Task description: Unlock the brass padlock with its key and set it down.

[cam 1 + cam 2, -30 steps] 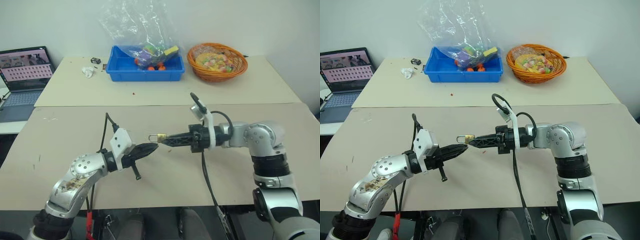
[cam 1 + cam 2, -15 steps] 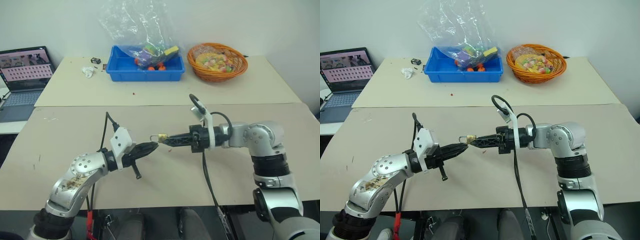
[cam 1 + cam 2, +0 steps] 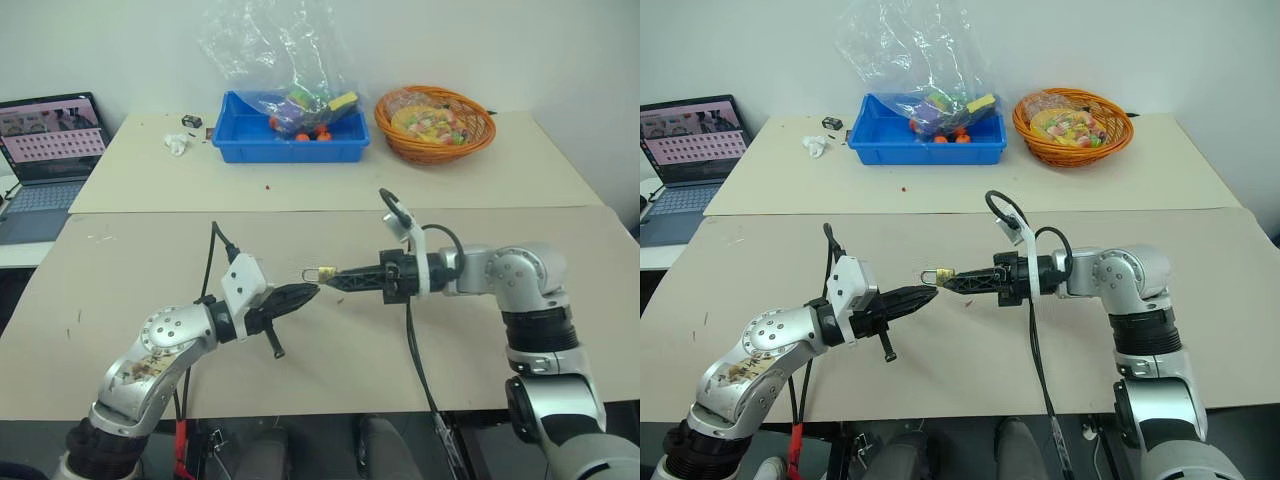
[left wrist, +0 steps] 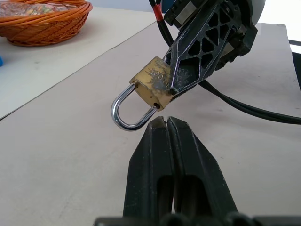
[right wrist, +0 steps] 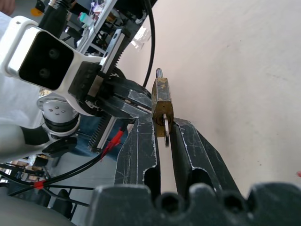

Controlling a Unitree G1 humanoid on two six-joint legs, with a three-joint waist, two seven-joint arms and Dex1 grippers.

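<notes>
Held aloft above the beige worktop (image 3: pixel 330 370): brass padlock (image 4: pixel 155 81), body pinched between the right gripper (image 3: pixel 330 274) fingers (image 4: pixel 202 52), silvery shackle open and pointing toward the left gripper (image 3: pixel 312 291). Left fingers (image 4: pixel 157 155) clenched together, tips just beside the shackle. Thin metal piece, perhaps the key (image 5: pixel 167 134), wedged between the right fingers.

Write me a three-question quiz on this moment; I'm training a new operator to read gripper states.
1. True or false: the brass padlock lies on the table.
2. Which gripper holds the padlock?
A. left gripper
B. right gripper
3. Complete: the padlock's shackle points toward the ___ gripper.

Key: 1 false, it is held in the air; 2 B; 3 left.
</notes>
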